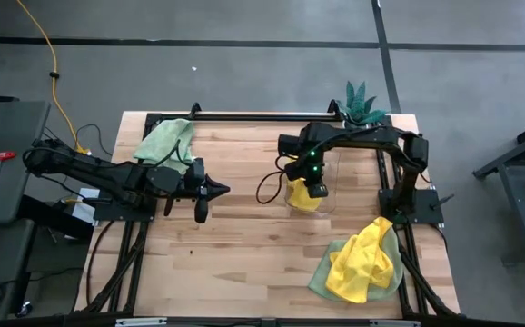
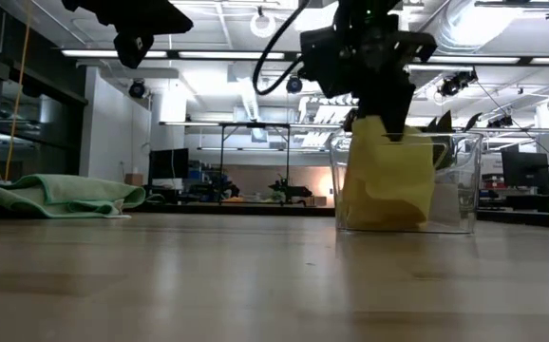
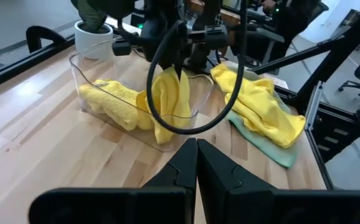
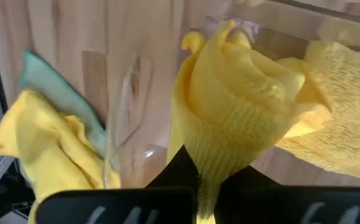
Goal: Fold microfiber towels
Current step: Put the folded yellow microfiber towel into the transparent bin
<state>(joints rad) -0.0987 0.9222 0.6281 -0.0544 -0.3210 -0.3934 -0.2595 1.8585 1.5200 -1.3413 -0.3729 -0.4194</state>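
Observation:
A clear plastic bin (image 1: pixel 328 202) stands right of the table's middle. My right gripper (image 2: pixel 388 128) is over it, shut on a yellow microfiber towel (image 2: pixel 388 180) that hangs down inside. A second yellow towel (image 3: pixel 108 102) lies folded in the bin's far part. My left gripper (image 3: pixel 197 163) hovers shut and empty above the table's left half (image 1: pixel 210 191), pointing toward the bin. A pale green towel (image 1: pixel 165 141) lies crumpled at the far left. A heap of yellow towels on green ones (image 1: pixel 362 263) rests near the right front. My right gripper pinches a bunched, several-layered fold (image 4: pixel 212 163) at the top of the yellow towel between its two fingers. The fingers come from above, pointing steeply down. The towel hangs below them, slack and folded over itself, its lower part (image 3: pixel 162 127) inside the bin.
A small potted plant (image 1: pixel 362 104) stands at the far right corner behind the bin. A black cable (image 3: pixel 186 127) loops out from the right arm to the left of the bin. Bare wood (image 1: pixel 244 254) lies between the two arms and toward the near edge.

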